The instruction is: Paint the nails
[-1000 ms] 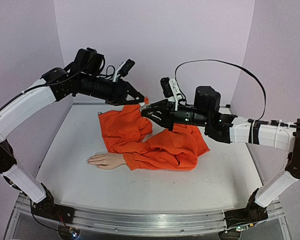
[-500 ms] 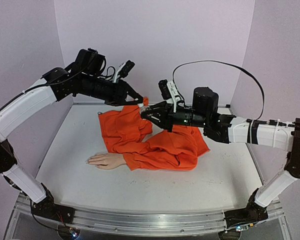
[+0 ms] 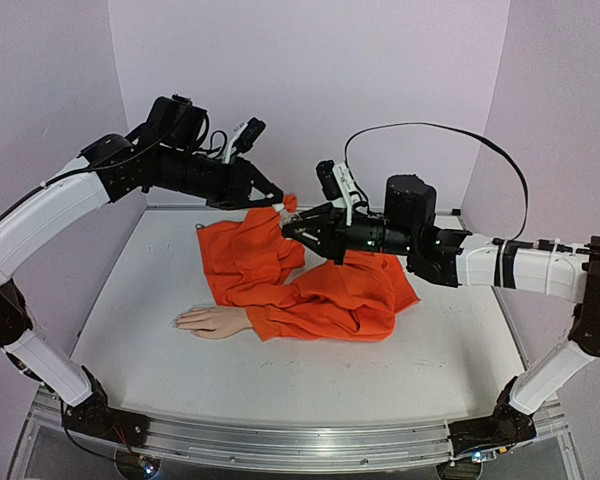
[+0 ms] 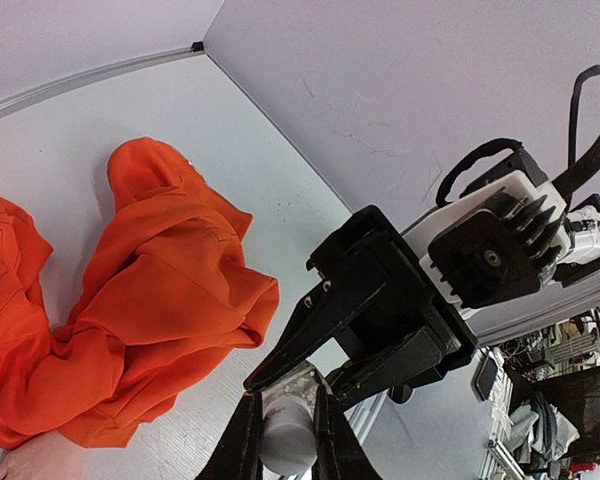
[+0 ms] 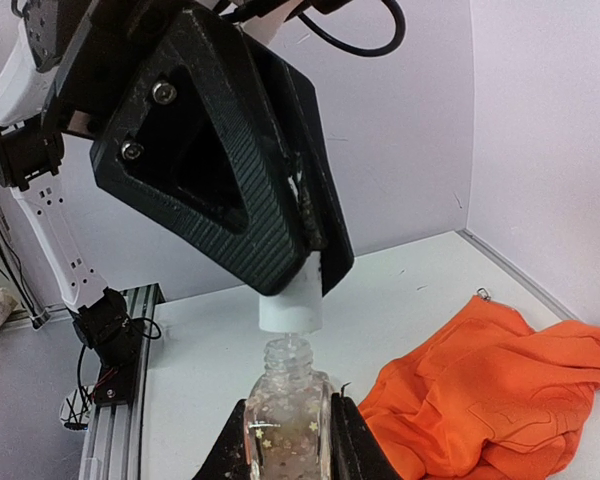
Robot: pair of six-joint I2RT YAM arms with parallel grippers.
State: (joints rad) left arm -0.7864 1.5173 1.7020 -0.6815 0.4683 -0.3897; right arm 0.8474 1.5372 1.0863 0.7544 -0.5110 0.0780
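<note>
Left gripper [image 4: 283,425] pinches cap [image 5: 290,306] directly over bottle [image 5: 288,415] neck; right gripper [image 3: 288,229] clamps bottle upright.

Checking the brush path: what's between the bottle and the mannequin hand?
The orange clothing: its bunched folds and sleeve fill the stretch from below the raised bottle to the mannequin hand. The top view shows it.

No lettering, brand or number can be read anywhere. The only marks are tiny gold star shapes scattered over the clear glass bottle [image 5: 288,425], at 6 o'clock in the right wrist view; they spell nothing.
</note>
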